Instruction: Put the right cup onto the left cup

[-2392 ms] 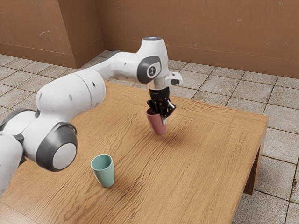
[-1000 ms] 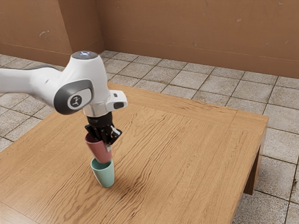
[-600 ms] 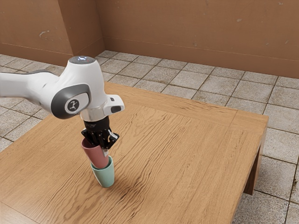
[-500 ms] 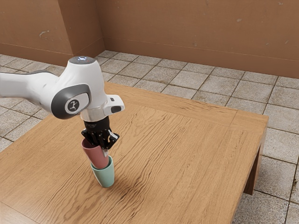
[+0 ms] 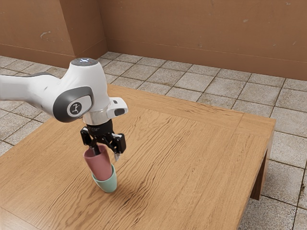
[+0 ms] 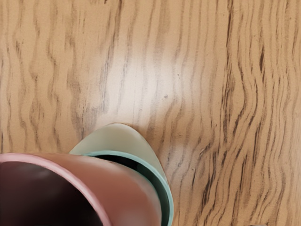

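Pink cup [image 5: 100, 166] stands over wooden table [image 5: 192, 158], with brown wall [image 5: 192, 33] and pale tiled floor [image 5: 144, 74] beyond. White arm [image 5: 84, 86] reaches in from exterior view's left. Black gripper [image 5: 106, 153] at cup's mouth, fingers spread apart, one dipping inside pink cup, other outside it. Pink cup sits partway inside teal cup [image 5: 108, 186], top leaning toward exterior view's left. Teal cup rests on table. Wrist view: dark gap between pink cup's side and teal rim [image 6: 162, 178].

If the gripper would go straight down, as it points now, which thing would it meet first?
Probably the pink cup, just under the gripper; the exact depth there is unclear.
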Tool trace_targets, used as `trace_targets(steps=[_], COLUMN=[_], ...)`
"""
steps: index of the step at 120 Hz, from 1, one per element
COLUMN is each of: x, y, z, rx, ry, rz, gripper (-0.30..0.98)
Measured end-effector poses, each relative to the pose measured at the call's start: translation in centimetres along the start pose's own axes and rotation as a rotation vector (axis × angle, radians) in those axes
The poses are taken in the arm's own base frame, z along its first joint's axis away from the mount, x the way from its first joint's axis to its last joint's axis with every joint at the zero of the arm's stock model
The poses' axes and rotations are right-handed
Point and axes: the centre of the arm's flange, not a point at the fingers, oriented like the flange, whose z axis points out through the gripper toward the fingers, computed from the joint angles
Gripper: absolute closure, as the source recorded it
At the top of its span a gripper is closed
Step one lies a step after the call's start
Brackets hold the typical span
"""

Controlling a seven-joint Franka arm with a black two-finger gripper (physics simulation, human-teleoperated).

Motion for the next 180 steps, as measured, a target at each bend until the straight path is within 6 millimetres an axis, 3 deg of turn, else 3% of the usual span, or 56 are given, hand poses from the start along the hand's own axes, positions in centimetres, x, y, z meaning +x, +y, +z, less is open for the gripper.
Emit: trace_targets(steps=[43, 50, 53, 67, 89, 100, 133, 180], x=[0.3, 0.2, 0.1, 0.5, -0.2, -1.1, -5.3, -6.5], y=[0.0, -0.1, -0.4, -1.9, -3.7, -3.1, -5.7, -6.1], z=[-0.8, -1.6, -2.7, -12.6, -23.8, -28.2, -27.0, -25.8], rx=[0.000, -0.002, -0.009, -0.027, 0.017, 0.061, 0.188, 0.232], ry=[0.017, 0.032, 0.049, 0.169, 0.234, 0.232, -0.045, -0.175], rz=[-0.002, -0.001, -0.003, -0.012, -0.020, -0.001, -0.021, -0.015], gripper=[0.04, 0.03, 0.03, 0.02, 0.02, 0.02, 0.02, 0.02])
